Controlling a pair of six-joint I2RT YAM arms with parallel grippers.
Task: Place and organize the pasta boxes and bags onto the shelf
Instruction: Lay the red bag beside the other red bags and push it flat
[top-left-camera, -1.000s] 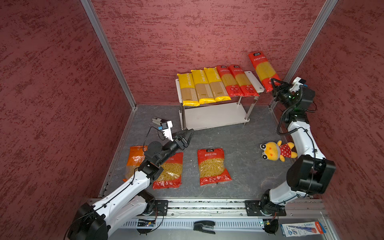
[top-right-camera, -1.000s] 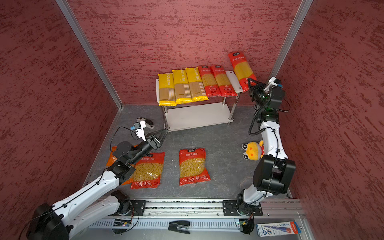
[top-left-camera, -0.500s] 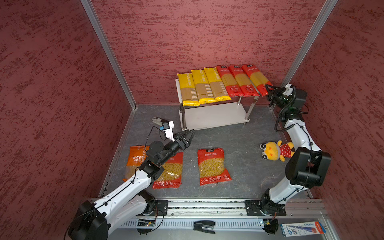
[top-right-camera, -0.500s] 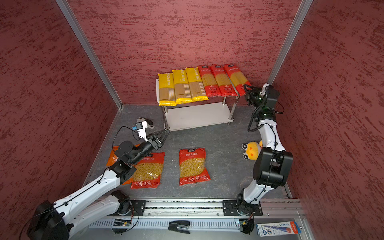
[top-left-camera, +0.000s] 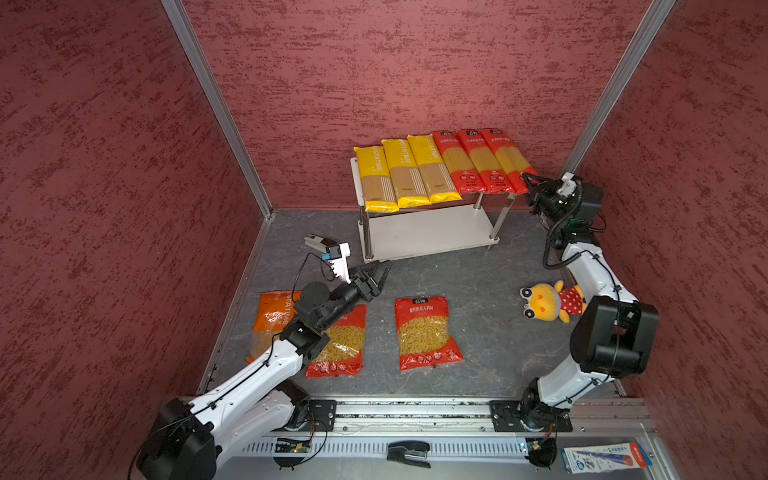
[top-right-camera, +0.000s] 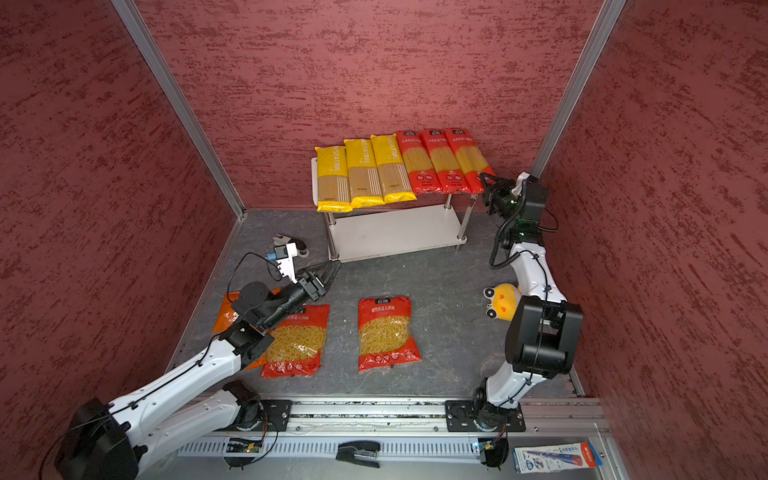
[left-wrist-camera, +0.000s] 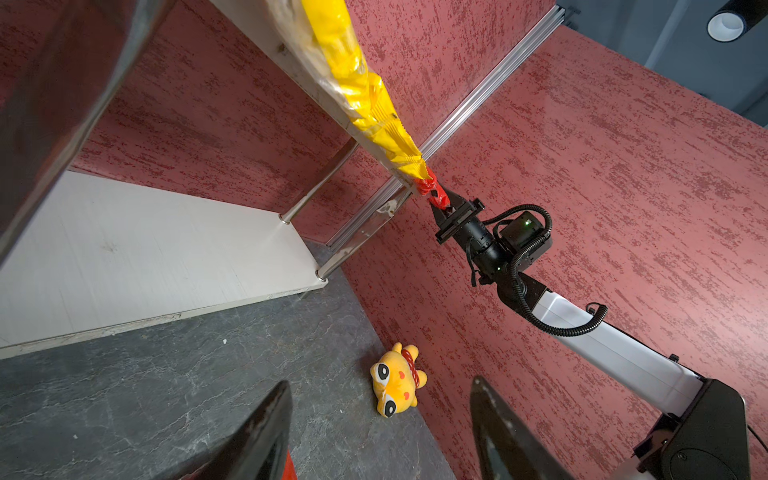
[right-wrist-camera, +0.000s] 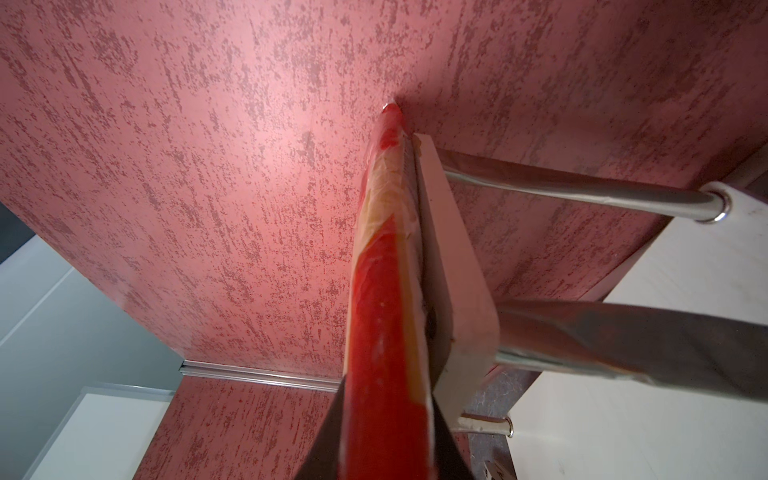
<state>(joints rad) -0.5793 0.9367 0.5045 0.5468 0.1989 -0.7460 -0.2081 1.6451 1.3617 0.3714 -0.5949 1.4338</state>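
While pinched at its end by the right end effector (top-left-camera: 531, 185), the red spaghetti pack (top-left-camera: 505, 160) lies atop the shelf (top-left-camera: 428, 232).
Left end effector (top-left-camera: 381, 268) spread, red short-pasta bag (top-left-camera: 340, 340) just behind it.

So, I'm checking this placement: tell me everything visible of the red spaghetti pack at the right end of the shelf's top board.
The red spaghetti pack is a long glossy plastic bag, red with a clear window showing pale strands. It lies lengthwise on the top board of the shelf, outermost of three red packs, edge against its neighbour. The fingers of the right gripper pinch its crimped near end.
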